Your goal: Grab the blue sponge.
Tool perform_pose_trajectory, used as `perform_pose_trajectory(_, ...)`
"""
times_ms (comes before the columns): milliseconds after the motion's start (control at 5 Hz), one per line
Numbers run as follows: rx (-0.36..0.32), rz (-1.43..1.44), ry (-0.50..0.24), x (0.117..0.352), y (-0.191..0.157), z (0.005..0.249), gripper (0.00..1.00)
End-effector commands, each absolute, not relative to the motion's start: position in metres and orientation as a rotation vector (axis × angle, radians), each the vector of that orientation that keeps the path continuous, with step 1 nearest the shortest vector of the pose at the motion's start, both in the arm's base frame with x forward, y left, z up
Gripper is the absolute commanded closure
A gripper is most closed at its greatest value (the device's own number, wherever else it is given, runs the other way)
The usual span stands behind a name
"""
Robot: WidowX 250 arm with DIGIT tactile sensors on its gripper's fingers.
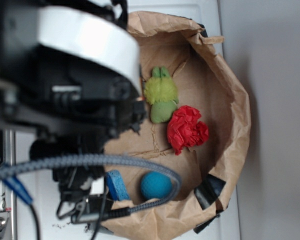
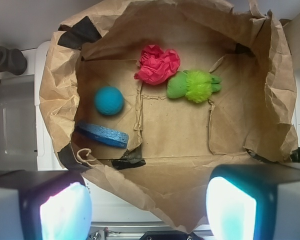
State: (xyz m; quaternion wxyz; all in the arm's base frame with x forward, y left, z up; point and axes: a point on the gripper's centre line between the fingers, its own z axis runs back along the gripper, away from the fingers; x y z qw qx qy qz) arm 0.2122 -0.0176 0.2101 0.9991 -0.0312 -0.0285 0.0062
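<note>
A crumpled paper bag [image 2: 270, 95] sits on the white counter [image 2: 15, 125]; my hand [image 2: 147, 210] hangs spread above; the blue sponge [image 2: 103, 134] lies against the wall beside a teal ball [image 2: 109, 100], nothing covering it.

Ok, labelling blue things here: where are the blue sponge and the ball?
blue sponge [image 2: 102, 134]: wrist view, middle of its top face.
teal ball [image 2: 109, 100]: wrist view, centre of the ball.
</note>
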Motion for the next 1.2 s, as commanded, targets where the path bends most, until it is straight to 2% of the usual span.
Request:
perform_pose_trajectory(0,-0.147,-0.125,-0.191,0.234,-0.01,0.192,0.0)
perform_pose_trajectory(200,-0.137,-0.143,-0.245,0.255,0.0,0.163,0.0)
perform_pose_trajectory(400,-0.102,-0.164,-0.24,0.259,0.006,0.135,0.0)
perform_pose_trajectory(600,-0.034,-0.211,-0.219,0.258,0.001,0.103,0.0)
perform_pose_trajectory(800,-0.01,-0.338,-0.132,0.244,-0.019,0.083,0.0)
perform_pose_trajectory(1000,-0.044,-0.434,-0.056,0.23,-0.035,0.073,0.0)
